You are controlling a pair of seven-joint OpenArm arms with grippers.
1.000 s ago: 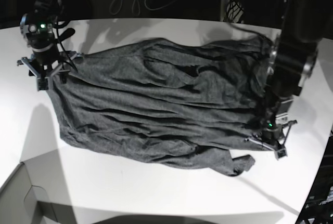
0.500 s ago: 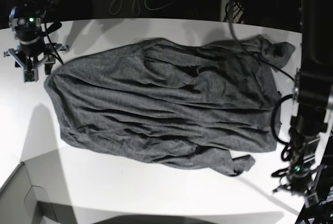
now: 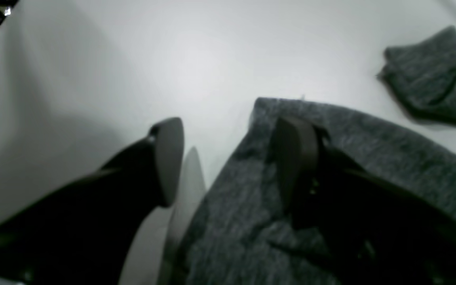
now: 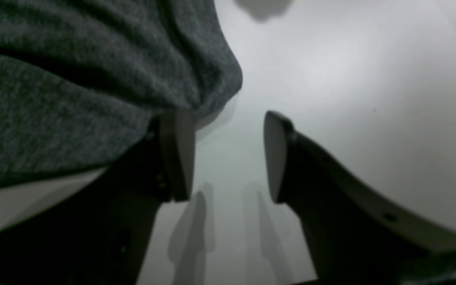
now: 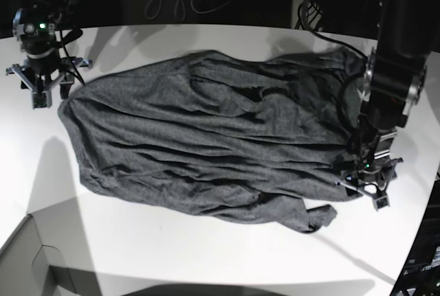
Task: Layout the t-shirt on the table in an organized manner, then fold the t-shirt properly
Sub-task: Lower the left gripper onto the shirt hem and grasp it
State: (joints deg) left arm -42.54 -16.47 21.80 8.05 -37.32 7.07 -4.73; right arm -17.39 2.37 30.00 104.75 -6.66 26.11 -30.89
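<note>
Spreading left fingers (image 3: 297, 170) — one on t-shirt (image 3: 370, 166), right fingers (image 4: 178, 154) parted

The charcoal t-shirt (image 5: 206, 141) lies spread out but wrinkled across the white table (image 5: 206, 255).

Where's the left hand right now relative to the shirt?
In the base view the left hand is at the right, at the t-shirt's near-right corner; the wrist view shows it open, straddling that edge.

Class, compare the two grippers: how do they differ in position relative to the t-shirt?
The left gripper straddles a corner of the t-shirt, one finger over cloth; the right gripper sits beside the shirt's edge over bare table. The left is at the shirt's near corner, the right at its far end. Both have open jaws, holding nothing.
</note>
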